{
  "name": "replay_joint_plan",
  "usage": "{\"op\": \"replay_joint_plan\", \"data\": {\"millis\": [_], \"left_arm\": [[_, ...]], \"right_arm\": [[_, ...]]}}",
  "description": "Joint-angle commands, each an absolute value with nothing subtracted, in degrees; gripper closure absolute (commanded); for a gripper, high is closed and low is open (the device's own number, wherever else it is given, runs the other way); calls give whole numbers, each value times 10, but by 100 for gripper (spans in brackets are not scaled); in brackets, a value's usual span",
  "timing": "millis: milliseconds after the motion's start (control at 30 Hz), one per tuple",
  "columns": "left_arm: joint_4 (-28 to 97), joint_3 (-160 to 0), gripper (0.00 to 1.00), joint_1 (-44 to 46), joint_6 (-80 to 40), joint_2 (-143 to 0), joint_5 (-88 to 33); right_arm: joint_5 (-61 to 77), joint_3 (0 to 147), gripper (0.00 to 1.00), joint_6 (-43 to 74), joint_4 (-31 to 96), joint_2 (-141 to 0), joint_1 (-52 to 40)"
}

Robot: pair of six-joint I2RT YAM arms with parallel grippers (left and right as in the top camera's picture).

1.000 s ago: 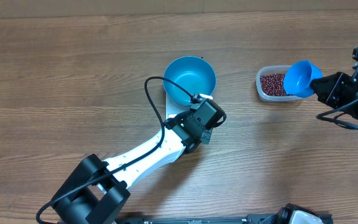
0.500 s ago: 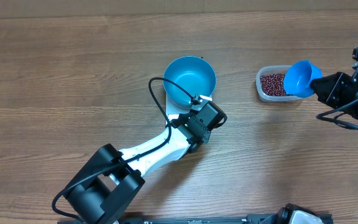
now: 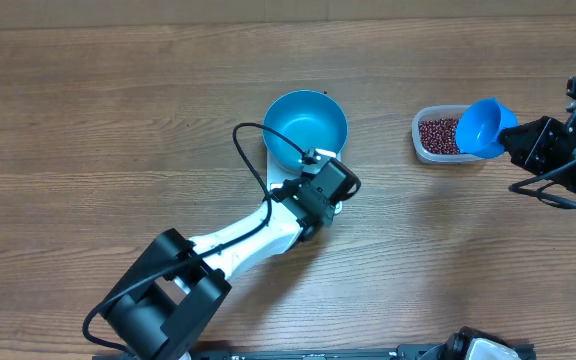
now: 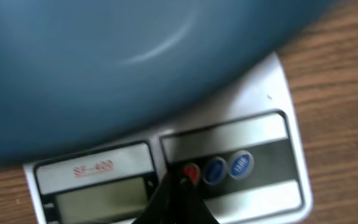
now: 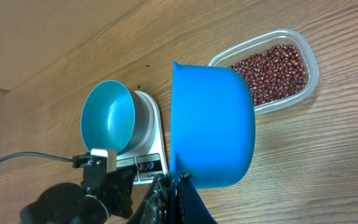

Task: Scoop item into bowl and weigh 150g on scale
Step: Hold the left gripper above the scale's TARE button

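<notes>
Closed left gripper (image 4: 178, 193) partly masks the white square scale (image 4: 260, 143) (mostly under the round blue bowl (image 4: 135, 62)); right gripper (image 5: 171, 199) clamps a blue scoop (image 5: 211, 127).

One bowl (image 3: 306, 125), one scale (image 5: 153, 140), one scoop (image 3: 483, 126), one tub (image 3: 418, 145) of many beans (image 3: 438, 135).

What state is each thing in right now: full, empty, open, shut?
bowl: empty, on the scale
scale: carrying the bowl, display blurred
beans: heaped in the tub
tub: open, no lid
scoop: empty, held above the tub's edge
left gripper: shut, tip by the scale's red button
right gripper: shut on scoop
</notes>
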State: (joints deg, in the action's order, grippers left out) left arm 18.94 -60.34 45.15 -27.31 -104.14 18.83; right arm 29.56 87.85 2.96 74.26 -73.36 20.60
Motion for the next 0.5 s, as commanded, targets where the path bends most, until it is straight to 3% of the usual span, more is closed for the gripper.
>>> {"op": "replay_joint_plan", "data": {"millis": [0, 467], "left_arm": [[182, -600, 96, 445, -287, -1054, 186], [166, -600, 96, 446, -274, -1056, 181]], "right_arm": [[294, 892, 96, 25, 741, -730, 208], [294, 892, 96, 25, 749, -730, 208]]}}
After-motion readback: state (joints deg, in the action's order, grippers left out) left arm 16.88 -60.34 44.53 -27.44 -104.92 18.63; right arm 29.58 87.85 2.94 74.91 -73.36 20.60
